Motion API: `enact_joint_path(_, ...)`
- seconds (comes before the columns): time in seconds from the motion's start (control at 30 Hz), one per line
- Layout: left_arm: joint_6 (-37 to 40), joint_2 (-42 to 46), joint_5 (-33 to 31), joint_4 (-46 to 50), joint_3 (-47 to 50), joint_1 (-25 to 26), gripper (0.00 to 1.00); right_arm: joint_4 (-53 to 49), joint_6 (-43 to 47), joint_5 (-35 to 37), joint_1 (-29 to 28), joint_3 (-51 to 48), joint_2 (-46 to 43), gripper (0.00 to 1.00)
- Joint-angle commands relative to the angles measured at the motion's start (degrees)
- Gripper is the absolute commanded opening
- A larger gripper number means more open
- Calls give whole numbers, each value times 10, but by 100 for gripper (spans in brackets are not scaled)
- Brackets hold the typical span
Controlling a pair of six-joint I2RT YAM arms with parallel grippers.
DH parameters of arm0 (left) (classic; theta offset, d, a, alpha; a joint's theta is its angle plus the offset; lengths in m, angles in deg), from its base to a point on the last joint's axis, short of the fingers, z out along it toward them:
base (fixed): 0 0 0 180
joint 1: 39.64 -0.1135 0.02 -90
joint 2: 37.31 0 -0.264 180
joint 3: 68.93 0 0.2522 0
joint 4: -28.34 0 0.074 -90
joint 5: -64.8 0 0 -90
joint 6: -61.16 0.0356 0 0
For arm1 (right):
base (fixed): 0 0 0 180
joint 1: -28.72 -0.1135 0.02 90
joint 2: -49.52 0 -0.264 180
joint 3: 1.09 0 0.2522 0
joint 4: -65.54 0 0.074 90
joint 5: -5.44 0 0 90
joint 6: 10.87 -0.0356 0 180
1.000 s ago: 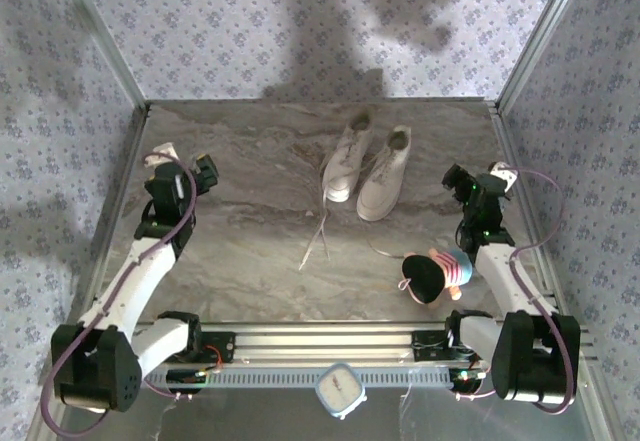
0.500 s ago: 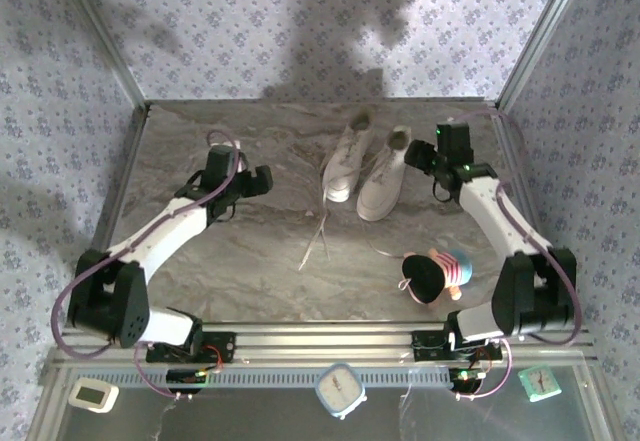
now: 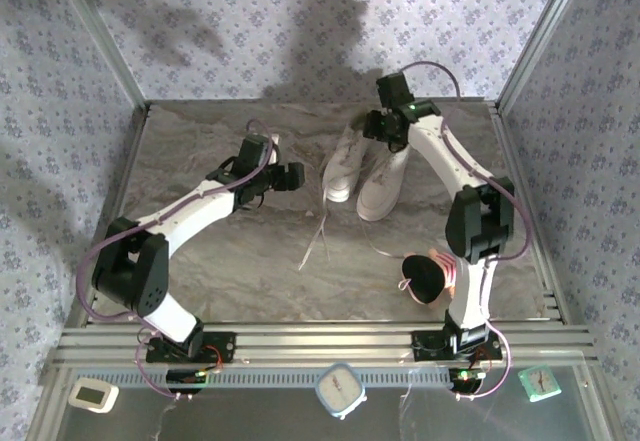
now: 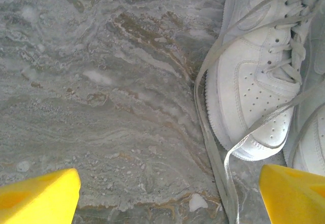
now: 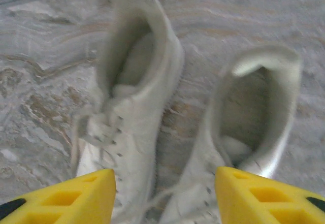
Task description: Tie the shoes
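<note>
Left claw (image 4: 169,172) spread wide beside the shoes (image 4: 254,82); right claw (image 5: 165,173) parted, empty, above their heels.

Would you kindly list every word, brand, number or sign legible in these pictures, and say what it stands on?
None can be read.
The white lace-up sneakers show no brand mark or lettering.
The small pale square devices on the near ledge have faces too small to read.

shoes (image 3: 345,166) side by side, laces (image 3: 318,236) in front
</note>
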Motion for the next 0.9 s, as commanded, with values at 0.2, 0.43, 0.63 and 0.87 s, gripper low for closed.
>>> enact_joint_path(0.2, -57, 113, 33, -33, 105, -58, 96, -127, -45, 68, -2, 227, 174, 46)
enact_joint_path(0.43, -51, 175, 30, -13, 148, -83, 99, -142, -53, 51, 11, 342, 271, 47)
enact_joint_path(0.63, -47, 193, 29, -2, 157, -86, 99, -134, -49, 15, 23, 408, 338, 48)
enact_joint_path(0.87, -46, 194, 29, 2, 159, -86, 99, -140, -45, -24, 30, 428, 376, 46)
